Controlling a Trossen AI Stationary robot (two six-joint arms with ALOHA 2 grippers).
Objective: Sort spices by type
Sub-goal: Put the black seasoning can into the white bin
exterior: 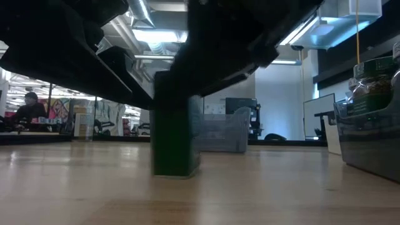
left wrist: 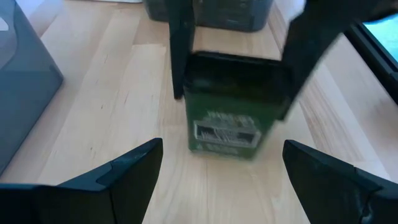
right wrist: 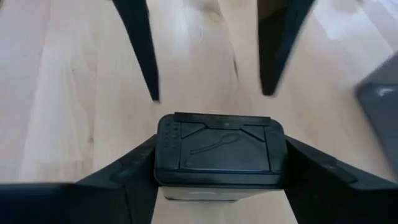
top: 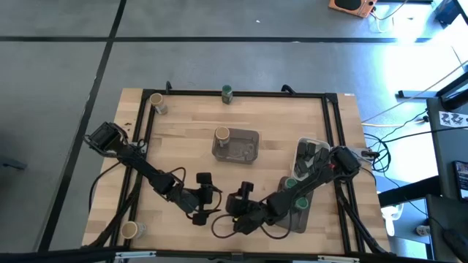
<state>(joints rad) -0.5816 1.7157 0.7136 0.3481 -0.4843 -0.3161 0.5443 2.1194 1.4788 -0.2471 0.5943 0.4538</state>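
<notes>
A small dark green rectangular tin (left wrist: 227, 118) with a black lid (right wrist: 217, 149) stands upright on the table near the near edge, also in the low view (exterior: 175, 125). My right gripper (top: 235, 204) (right wrist: 219, 152) is shut on it. My left gripper (top: 206, 197) (left wrist: 222, 149) is open just to the tin's left, fingers spread wide and facing it without touching; they show beyond the tin (right wrist: 140, 43) in the right wrist view. Other spices: a tan-lidded jar (top: 221, 135) in a grey tray, a green-lidded jar (top: 227, 92) at the far edge, and tan-lidded jars at the far left (top: 156, 101) and near left (top: 129, 230). My right gripper pinches the tin between its two fingers at the upper part, just under the black lid (right wrist: 186, 134), one finger (left wrist: 180, 56) on each opposite side. It comes slanting down from the table's right. The tin is upright with its bottom (exterior: 175, 172) on the table.
A grey tray (top: 248, 150) sits mid-table. On the right, a white tray (top: 311, 150) holds dark tins and a dark tray (top: 300, 212) holds green-lidded jars. A black frame (top: 241, 95) runs round the table. Bare wood lies left of centre.
</notes>
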